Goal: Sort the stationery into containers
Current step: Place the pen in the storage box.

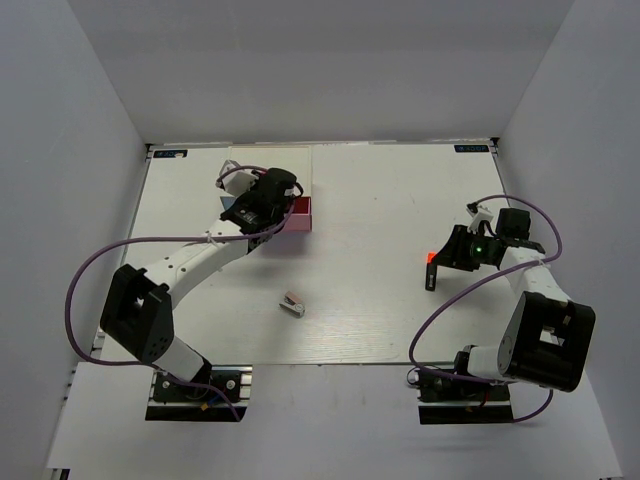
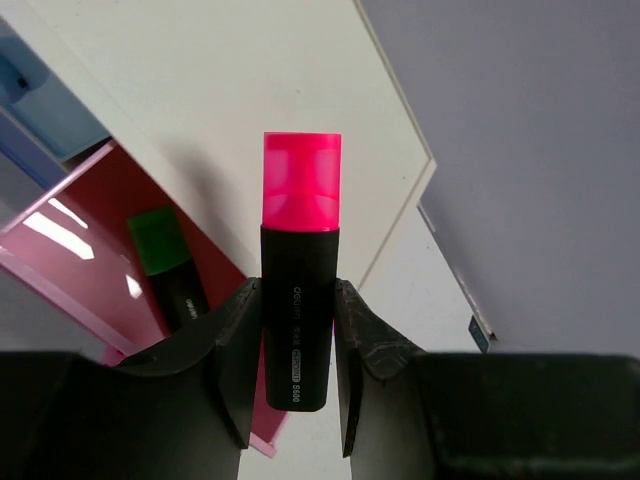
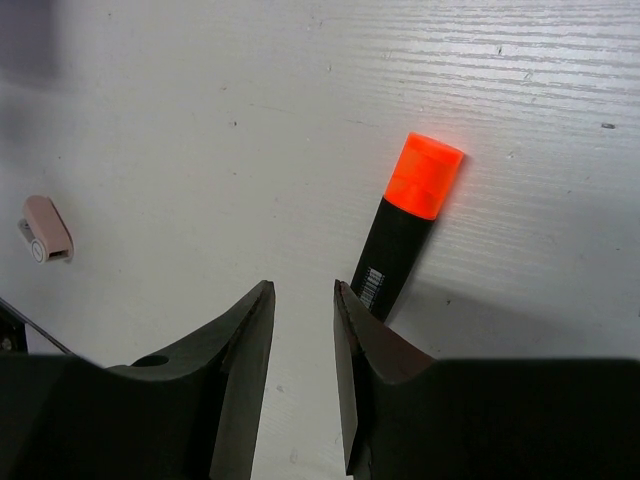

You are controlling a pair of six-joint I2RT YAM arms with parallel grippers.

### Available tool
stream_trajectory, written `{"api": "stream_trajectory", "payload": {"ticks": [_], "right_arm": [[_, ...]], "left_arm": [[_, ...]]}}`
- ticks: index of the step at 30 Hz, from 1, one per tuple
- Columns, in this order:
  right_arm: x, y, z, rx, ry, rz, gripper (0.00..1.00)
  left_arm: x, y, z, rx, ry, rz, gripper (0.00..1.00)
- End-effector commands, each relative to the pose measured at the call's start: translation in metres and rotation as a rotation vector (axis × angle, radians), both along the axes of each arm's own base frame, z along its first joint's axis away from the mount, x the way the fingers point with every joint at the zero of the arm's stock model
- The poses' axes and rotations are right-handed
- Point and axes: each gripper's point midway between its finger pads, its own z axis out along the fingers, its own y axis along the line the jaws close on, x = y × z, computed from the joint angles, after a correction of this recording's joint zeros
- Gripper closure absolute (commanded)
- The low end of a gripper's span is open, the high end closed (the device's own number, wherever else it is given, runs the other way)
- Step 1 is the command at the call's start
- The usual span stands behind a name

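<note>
Left hand (image 2: 297, 300): I hold the pink highlighter (image 2: 300, 200) pinched, cap up-frame.
Pink drawer (image 2: 90, 250): open, lower left of that hand, green highlighter (image 2: 165, 260) inside.
Right hand (image 3: 303, 295): nearly shut, orange highlighter (image 3: 405, 230) just right on the surface (image 3: 150, 100).

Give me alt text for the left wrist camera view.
The left gripper grips a pink-capped highlighter, cap pointing away from the camera, next to an open pink drawer with a green-capped highlighter lying inside.
</note>
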Motion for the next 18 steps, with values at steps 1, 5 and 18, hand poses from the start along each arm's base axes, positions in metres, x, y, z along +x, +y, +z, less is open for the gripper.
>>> {"api": "stream_trajectory", "payload": {"ticks": [1,5,18], "right_arm": [[0.005,0.003,0.002,0.022,-0.015,0.015,0.64],[0.006,0.002,0.001,0.021,-0.013,0.014,0.64],[0.003,0.003,-0.001,0.023,-0.004,0.017,0.64]], "left_arm": [[-0.005,0.011,0.01,-0.013,-0.026,0.034,1.0],[-0.011,0.014,0.003,0.023,0.003,0.042,1.0],[-0.006,0.011,-0.01,0.024,0.024,0.05,0.95]]}}
